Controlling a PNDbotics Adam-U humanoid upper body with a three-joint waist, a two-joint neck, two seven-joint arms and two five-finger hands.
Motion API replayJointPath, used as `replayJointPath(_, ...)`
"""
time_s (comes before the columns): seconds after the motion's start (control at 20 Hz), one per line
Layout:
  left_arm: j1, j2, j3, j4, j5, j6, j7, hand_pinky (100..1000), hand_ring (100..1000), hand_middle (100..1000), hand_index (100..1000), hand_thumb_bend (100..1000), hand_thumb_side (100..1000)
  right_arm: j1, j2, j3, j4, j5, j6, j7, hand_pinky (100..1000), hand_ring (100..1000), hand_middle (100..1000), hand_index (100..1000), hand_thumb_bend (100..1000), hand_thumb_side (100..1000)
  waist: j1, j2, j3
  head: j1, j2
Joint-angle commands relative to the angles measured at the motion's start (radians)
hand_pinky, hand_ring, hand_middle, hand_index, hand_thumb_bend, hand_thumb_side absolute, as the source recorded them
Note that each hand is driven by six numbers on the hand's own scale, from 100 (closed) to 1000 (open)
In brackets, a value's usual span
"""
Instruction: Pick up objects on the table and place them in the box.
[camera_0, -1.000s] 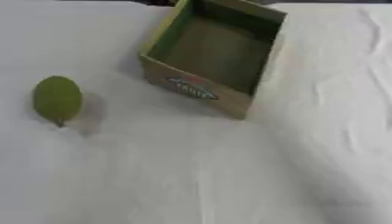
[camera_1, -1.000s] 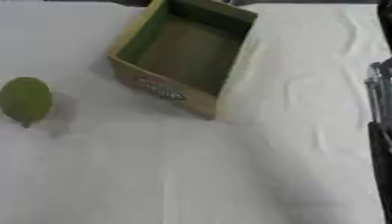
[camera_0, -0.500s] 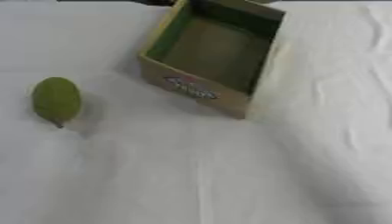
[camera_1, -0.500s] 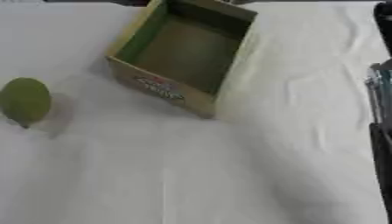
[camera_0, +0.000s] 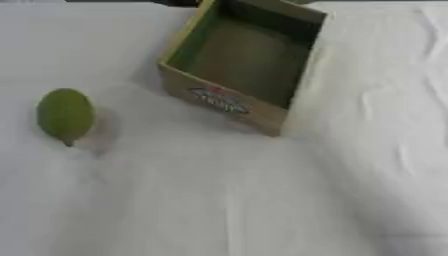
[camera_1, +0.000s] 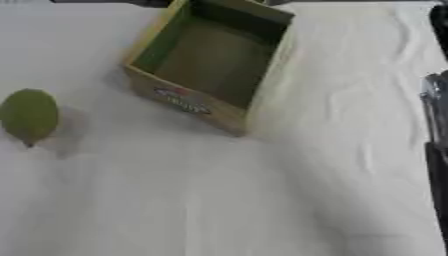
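A green oval fruit (camera_0: 65, 115) with a small stem end lies on the white cloth at the left. An open cardboard box (camera_0: 229, 99), green inside and with a printed label on its front wall, stands at the upper middle, turned askew. Nothing shows inside the box. A narrow black and silver strip of my right arm or hand (camera_1: 435, 150) runs along the right edge of the right eye view, far from both things. My left hand shows in neither view.
The white cloth (camera_0: 262, 200) covers the whole table and is wrinkled on the right side. A dark band runs along the far edge behind the box.
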Motion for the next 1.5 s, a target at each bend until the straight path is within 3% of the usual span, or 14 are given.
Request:
replayJointPath(0.05,-0.032,0.059,-0.014,-0.01,0.052,-0.016,-0.035,904,884,836,930,100,461,-0.005,-0.029,-0.001,-0.021,0.0,0.0,0.005,830,773,548,728,100,495,0.002,-0.019,-0.001,0.008,-0.007)
replayJointPath(0.3,-0.111,0.09,-0.066,-0.021,0.107,-0.01,-0.036,905,885,841,937,100,408,-0.004,-0.027,0.004,-0.021,-0.004,0.0,0.01,830,773,548,729,100,495,0.003,-0.022,-0.006,0.019,-0.007)
replayJointPath(0.6,-0.202,0.099,-0.131,-0.026,0.12,0.041,-0.027,908,887,844,939,100,355,-0.005,-0.024,0.009,-0.021,-0.008,0.0,0.017,831,774,548,729,100,496,0.005,-0.025,-0.012,0.031,-0.007)
replayJointPath(0.9,-0.27,0.085,-0.171,-0.002,0.11,0.082,-0.04,909,887,847,941,100,361,-0.005,-0.021,0.011,-0.021,-0.012,0.0,0.022,831,774,548,729,100,498,0.007,-0.028,-0.016,0.037,-0.005)
replayJointPath(1.1,-0.304,0.067,-0.174,0.096,0.092,0.091,-0.056,913,889,851,942,100,367,-0.005,-0.019,0.012,-0.021,-0.014,0.0,0.024,831,774,548,729,100,500,0.01,-0.03,-0.02,0.039,-0.003)
replayJointPath(1.3,-0.34,0.057,-0.183,0.188,0.068,0.089,-0.081,923,897,856,944,168,383,-0.007,-0.018,0.013,-0.021,-0.016,-0.001,0.025,831,774,548,729,100,501,0.013,-0.033,-0.023,0.042,-0.005)
replayJointPath(1.4,-0.351,0.054,-0.188,0.234,0.055,0.089,-0.093,927,901,861,948,191,428,-0.008,-0.017,0.013,-0.021,-0.017,-0.001,0.026,831,774,548,729,100,502,0.014,-0.034,-0.025,0.044,-0.006)
replayJointPath(1.45,-0.354,0.052,-0.193,0.254,0.053,0.085,-0.101,930,904,865,951,197,486,-0.008,-0.017,0.013,-0.021,-0.017,-0.001,0.026,831,774,548,729,100,502,0.015,-0.034,-0.026,0.044,-0.006)
replayJointPath(1.5,-0.358,0.05,-0.2,0.272,0.057,0.075,-0.115,934,910,871,956,208,608,-0.009,-0.017,0.014,-0.021,-0.018,-0.001,0.026,831,774,548,729,100,502,0.016,-0.034,-0.027,0.044,-0.006)
